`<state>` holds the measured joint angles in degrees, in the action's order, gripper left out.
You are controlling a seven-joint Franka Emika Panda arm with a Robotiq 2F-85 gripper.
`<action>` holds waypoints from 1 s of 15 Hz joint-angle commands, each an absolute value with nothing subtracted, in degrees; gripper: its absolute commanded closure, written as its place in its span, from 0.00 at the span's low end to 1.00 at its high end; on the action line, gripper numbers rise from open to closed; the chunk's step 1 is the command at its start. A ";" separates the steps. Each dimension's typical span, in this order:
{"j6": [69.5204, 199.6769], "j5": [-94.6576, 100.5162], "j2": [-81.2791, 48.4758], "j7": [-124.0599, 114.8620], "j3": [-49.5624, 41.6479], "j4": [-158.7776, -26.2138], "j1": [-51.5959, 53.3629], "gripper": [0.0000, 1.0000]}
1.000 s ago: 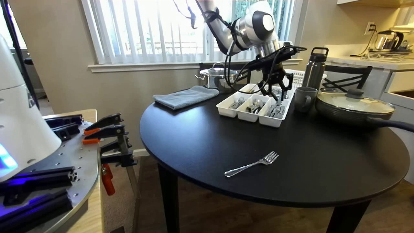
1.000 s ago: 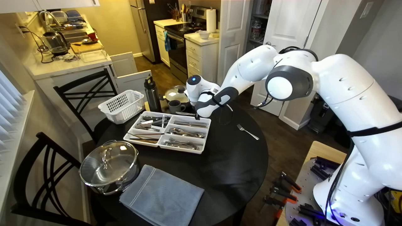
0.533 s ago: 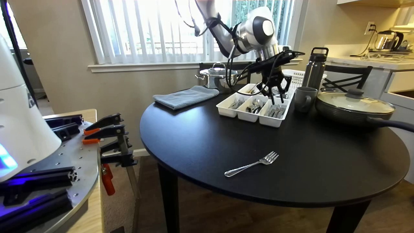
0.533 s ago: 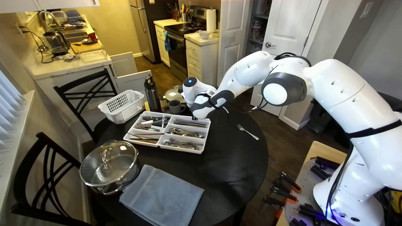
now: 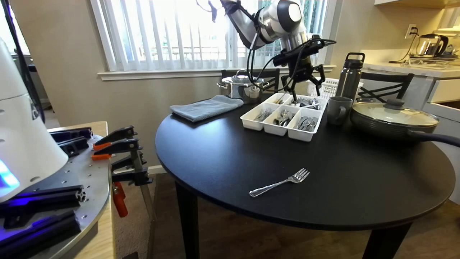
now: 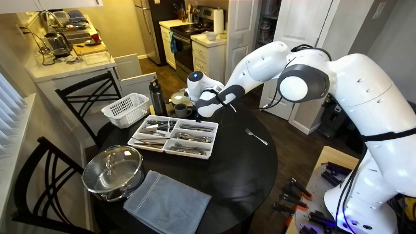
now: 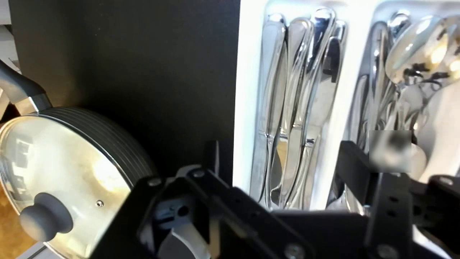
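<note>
Table knives (image 7: 295, 43) in shiny metal, their handle ends smooth and rounded, are laid lengthwise and overlapping in an outer compartment of the white cutlery tray (image 7: 248, 90), set on the round black table (image 5: 233, 154). In the wrist view they are framed between the fingers (image 7: 352, 162) of the gripper (image 5: 306, 96), which are spread well apart above the tray. Spoons (image 7: 413, 46) are heaped in the adjoining compartment and forks (image 6: 188, 149) in the one beyond; chopsticks (image 6: 151, 143) and dark-handled utensils (image 6: 162, 126) are held in the remaining sections. The ribbed dark skillet (image 7: 107, 133) is covered by a glass lid (image 7: 72, 172). A single fork (image 5: 297, 177), lying alone on the table, is shown in both exterior views but not in the wrist view. In an exterior view, a paper towel roll (image 6: 218, 21) is shown well beyond the table, and the gripper is mostly hidden behind the robot arm (image 6: 256, 70).
</note>
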<state>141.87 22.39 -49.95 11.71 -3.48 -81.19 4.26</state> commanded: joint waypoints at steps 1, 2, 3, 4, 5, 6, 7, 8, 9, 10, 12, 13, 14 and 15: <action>141.49 20.00 -39.34 7.96 -2.59 -94.39 5.09 0.00; 141.68 19.32 -37.58 6.81 -2.40 -97.17 5.13 0.00; 141.52 18.21 -35.93 6.10 -1.99 -99.90 4.86 0.00; 141.62 17.07 -34.37 5.15 -1.67 -102.72 4.59 0.00; 141.43 15.43 -33.00 4.16 -1.30 -105.71 4.10 0.00; 141.64 13.95 -31.76 3.46 -1.04 -108.46 3.72 0.00; 142.17 12.29 -30.72 2.64 -0.88 -111.30 3.24 0.00; 142.39 10.92 -29.73 1.68 -0.96 -113.94 2.92 0.00; 142.96 9.39 -28.77 1.21 -0.88 -116.71 2.32 0.00; 143.11 8.10 -27.96 0.33 -1.09 -119.09 1.95 0.00; 144.43 5.19 -26.57 -0.25 -1.19 -123.91 0.41 0.00; 145.59 4.01 -26.00 0.23 -1.23 -126.26 -0.56 0.00; 147.27 3.20 -25.62 0.85 -1.48 -128.34 -1.43 0.00; 149.71 3.35 -25.61 2.04 -1.93 -130.13 -2.27 0.00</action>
